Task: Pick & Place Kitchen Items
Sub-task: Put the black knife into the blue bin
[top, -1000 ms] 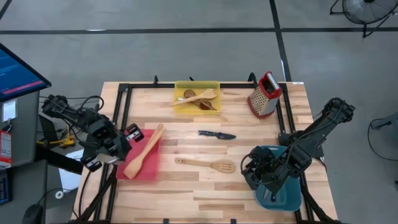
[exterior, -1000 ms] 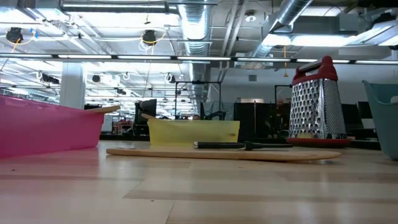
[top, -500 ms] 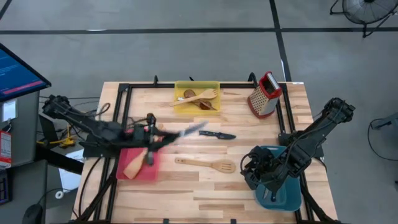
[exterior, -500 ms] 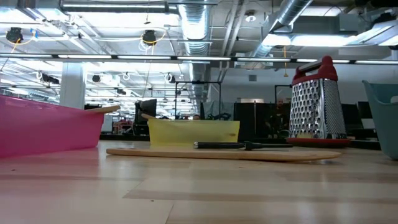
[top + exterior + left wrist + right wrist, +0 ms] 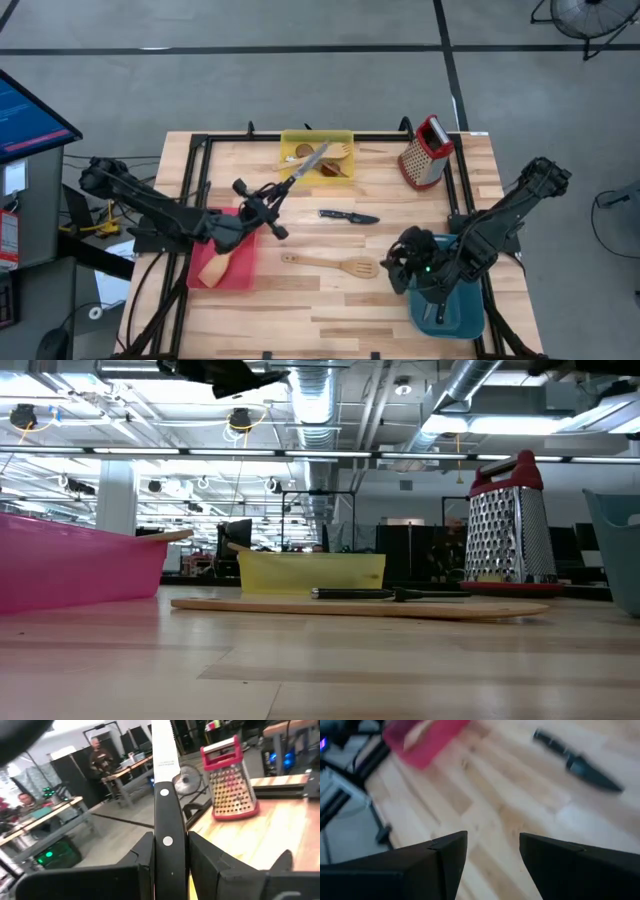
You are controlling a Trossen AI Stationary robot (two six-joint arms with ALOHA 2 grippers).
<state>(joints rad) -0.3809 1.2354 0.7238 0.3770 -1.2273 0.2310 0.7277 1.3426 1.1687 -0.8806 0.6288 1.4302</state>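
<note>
Above the table's middle, left gripper (image 5: pixel 262 208) pinches a knife (image 5: pixel 305 163) by its handle, blade pointing toward the yellow bin (image 5: pixel 290 139) just beyond. Right gripper (image 5: pixel 398 268) is moving, spread, by the teal bin (image 5: pixel 470 322).

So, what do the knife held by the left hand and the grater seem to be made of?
The knife in the left hand appears to have a bright, polished steel blade with a serrated edge and a matte black handle with two silver rivets, plastic or dark wood. The grater looks like shiny perforated sheet metal, probably steel, with a red top and base that seem to be plastic.
</note>
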